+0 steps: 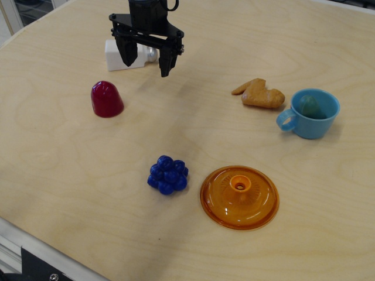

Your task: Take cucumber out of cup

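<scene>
Your gripper (146, 61) hangs at the far side of the table (53, 175) with its two dark fingers spread apart and nothing between them, so treat it as released and empty. It sits just in front of a white block (117, 54), which lies partly hidden behind the fingers; whether they touch it cannot be told from this view. The cucumber (309, 106) is inside the cup (310, 120), well apart from the gripper, toward the right edge of the table. Only its teal-green upper end shows above the inner wall, leaning against the far side of the cup; the lower end is hidden, so you cannot confirm how deep it sits. The cup stands upright with its loop handle pointing to the left in view, toward the table centre, which leaves the rim open from above. A tan chicken-wing-shaped toy (259, 93) lies just beside the cup on its left, near the handle, so an approach from that side is likely to be crowded. The dark red dome (106, 99), the blue berry cluster (168, 174) and the orange lid (239, 197) all lie clear of the cup. Judged from this layout, the task has not begun: you need to carry the gripper across to the cup, descend from above with the fingers aligned across the cucumber's narrow width, and close on the exposed end. The cup is light and may lift or tip along with the cucumber.
</scene>
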Tool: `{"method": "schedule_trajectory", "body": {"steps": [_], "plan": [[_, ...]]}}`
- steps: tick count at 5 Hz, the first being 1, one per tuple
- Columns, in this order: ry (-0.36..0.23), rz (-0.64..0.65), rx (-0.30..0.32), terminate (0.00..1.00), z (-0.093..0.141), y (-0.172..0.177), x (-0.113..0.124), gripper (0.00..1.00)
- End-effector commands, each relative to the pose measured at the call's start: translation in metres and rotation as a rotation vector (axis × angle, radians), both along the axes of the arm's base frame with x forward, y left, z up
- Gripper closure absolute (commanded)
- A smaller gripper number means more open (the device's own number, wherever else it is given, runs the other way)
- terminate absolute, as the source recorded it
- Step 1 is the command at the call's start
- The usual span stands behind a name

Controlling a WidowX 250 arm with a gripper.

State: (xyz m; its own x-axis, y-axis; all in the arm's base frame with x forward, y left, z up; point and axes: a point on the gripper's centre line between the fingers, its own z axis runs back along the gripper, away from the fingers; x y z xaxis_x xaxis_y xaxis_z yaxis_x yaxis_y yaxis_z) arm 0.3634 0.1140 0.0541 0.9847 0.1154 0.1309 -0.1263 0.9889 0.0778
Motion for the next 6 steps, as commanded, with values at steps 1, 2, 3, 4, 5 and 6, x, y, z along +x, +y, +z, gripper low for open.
{"method": "schedule_trajectory", "body": {"steps": [1, 2, 3, 4, 5, 6], "plan": [[0.0, 0.0, 0.0, 0.0, 0.0, 0.0, 0.0, 0.0], [-0.027, 0.007, -0.003, 0.0, 0.017, -0.022, -0.001, 0.0], [-0.067, -0.04, -0.04, 0.0, 0.036, -0.046, -0.003, 0.0], [-0.09, -0.13, -0.072, 0.0, 0.052, -0.07, -0.005, 0.0], [-0.091, -0.277, -0.102, 0.0, 0.066, -0.101, -0.007, 0.0], [-0.097, -0.41, -0.117, 0.0, 0.072, -0.135, -0.005, 0.0]]}}
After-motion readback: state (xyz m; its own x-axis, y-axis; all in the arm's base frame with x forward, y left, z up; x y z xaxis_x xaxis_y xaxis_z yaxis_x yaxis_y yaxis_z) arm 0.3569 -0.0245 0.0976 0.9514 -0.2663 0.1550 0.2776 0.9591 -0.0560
